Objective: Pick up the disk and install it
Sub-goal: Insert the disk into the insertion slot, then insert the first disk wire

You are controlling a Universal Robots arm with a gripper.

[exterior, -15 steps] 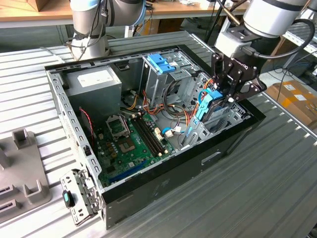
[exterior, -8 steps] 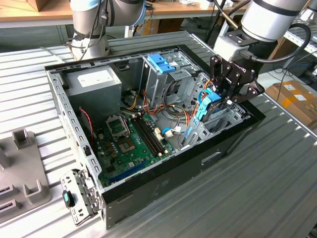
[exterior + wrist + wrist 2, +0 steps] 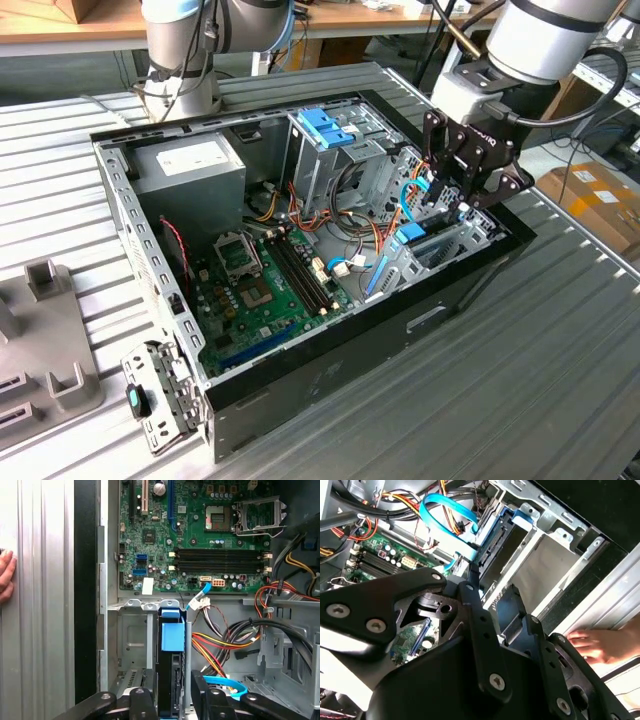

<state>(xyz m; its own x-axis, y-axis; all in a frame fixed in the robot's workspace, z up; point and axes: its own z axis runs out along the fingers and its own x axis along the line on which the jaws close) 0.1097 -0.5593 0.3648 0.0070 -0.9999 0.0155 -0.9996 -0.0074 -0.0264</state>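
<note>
One claw [image 3: 172, 707], one drive, paired. The claw is clenched on the disk [image 3: 172, 635]. In the first wrist view a black finger [image 3: 142, 705] bears on each broad face, and the disk stands on edge between them.

Its long axis runs straight out ahead of the claw, in line with the reach. The light-blue carrier end leads, farthest from the claw.

The grey metal drive bay [image 3: 131, 640] flanks that leading end, so the disk sits at the bay's mouth or partly in. How deep it sits cannot be read.

- **Past the bay:** the motherboard [image 3: 200, 530] lies well ahead of the claw.
- **Beside the disk:** a red-and-yellow cable bundle [image 3: 215, 645] hangs near one face, apart from it.
- **Outside the computer case [image 3: 300, 400]:** a person's hand [image 3: 6, 575] rests on the ribbed surface, well off to the claw's side.
</note>
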